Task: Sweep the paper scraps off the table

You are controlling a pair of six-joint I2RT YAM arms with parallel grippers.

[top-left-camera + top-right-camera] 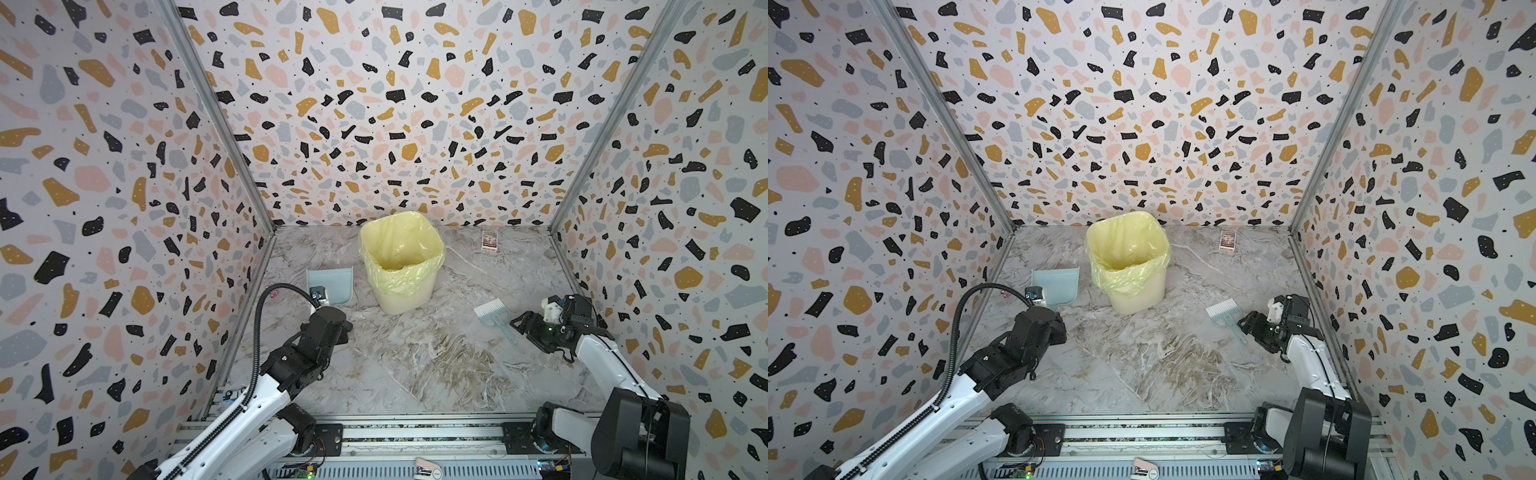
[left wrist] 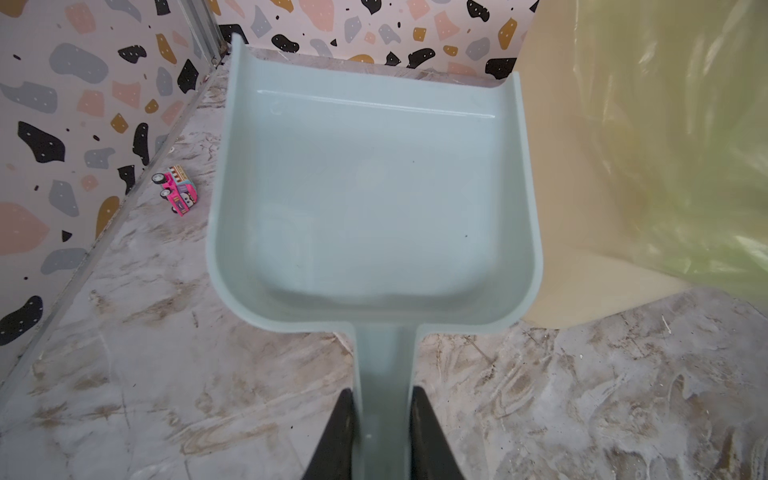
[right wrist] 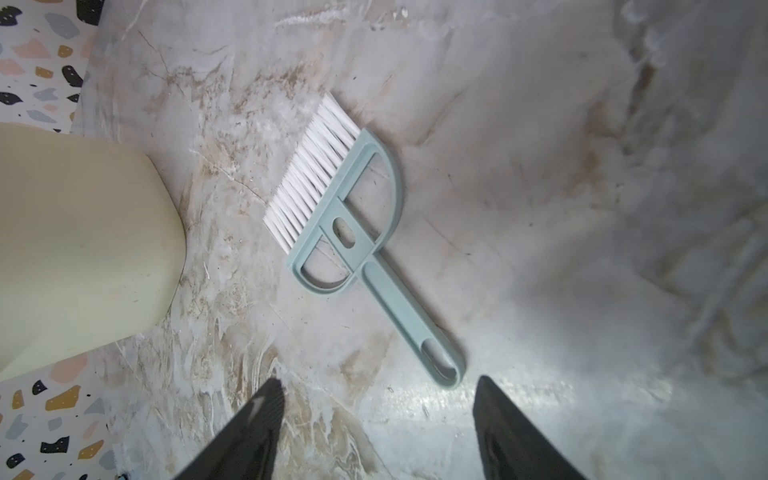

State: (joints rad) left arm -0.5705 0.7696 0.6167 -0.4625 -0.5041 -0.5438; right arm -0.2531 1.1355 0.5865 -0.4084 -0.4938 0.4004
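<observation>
- I am gripping the dustpan (image 2: 374, 199) by its handle, left gripper (image 2: 382, 395) fingers closed on it, parking it empty beside the bin (image 1: 405, 286).
- My right gripper (image 3: 378, 382) is hanging open just short of the brush (image 3: 345, 208), which is lying flat, untouched.
- I am seeing no paper scraps anywhere on the table (image 1: 436, 365); sweeping is looking finished.

Left arm (image 1: 270, 392), lower left in both top views: white link shells, black joint housings, small dark fastener holes, and a black corrugated cable conduit (image 1: 257, 332) arching over the wrist. Right arm (image 1: 598, 353), lower right: same white-and-black build, thin black wires, bulky black base housing (image 1: 640, 436). In both wrist views, the fingers (image 2: 332, 440) are black tapered wedges.
</observation>
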